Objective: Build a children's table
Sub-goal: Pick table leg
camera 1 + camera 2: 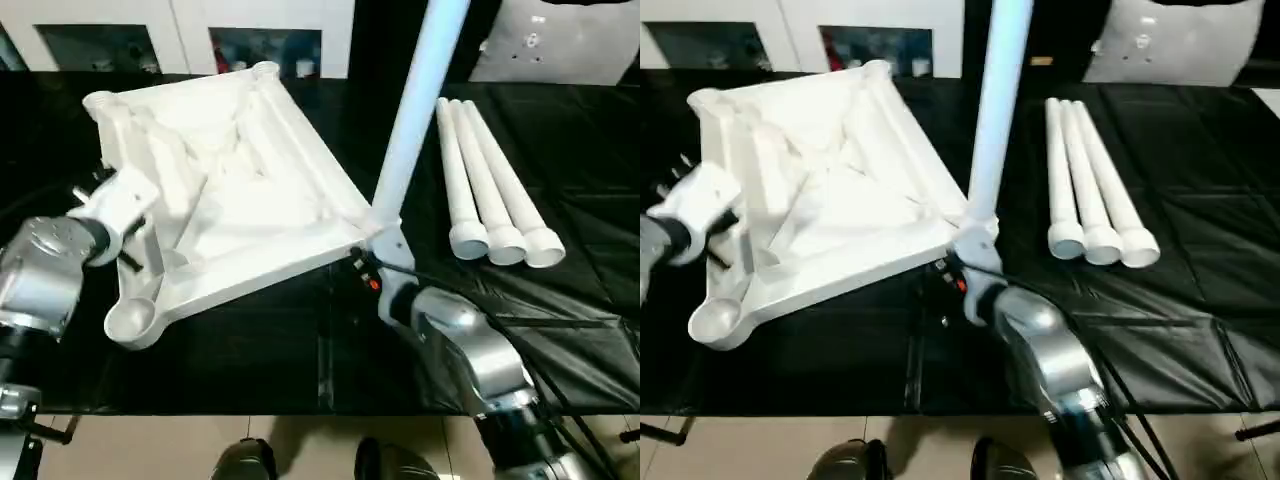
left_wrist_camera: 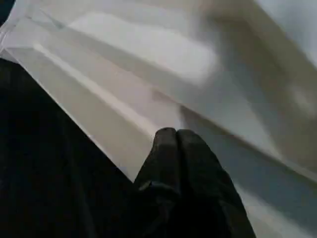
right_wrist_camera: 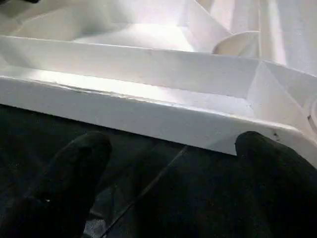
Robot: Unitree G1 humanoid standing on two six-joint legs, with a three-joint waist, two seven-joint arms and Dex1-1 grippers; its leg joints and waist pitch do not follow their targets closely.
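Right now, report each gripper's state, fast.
Left gripper: fingers shut together, resting at the table top rim, nothing between them.
Right gripper: open, fingers spread below the table top's edge, holding nothing.

White table top [image 1: 250, 190], white upright leg [image 1: 415, 110], three white legs [image 1: 490, 185], black cloth [image 1: 590, 160], silver forearms [image 1: 470, 350]

The upturned table top [image 1: 240, 190] lies on the left of the table [image 1: 250, 350]. One leg [image 1: 415, 110] stands upright at its near right corner. Three more legs [image 1: 490, 185] lie side by side, touching, to the right.
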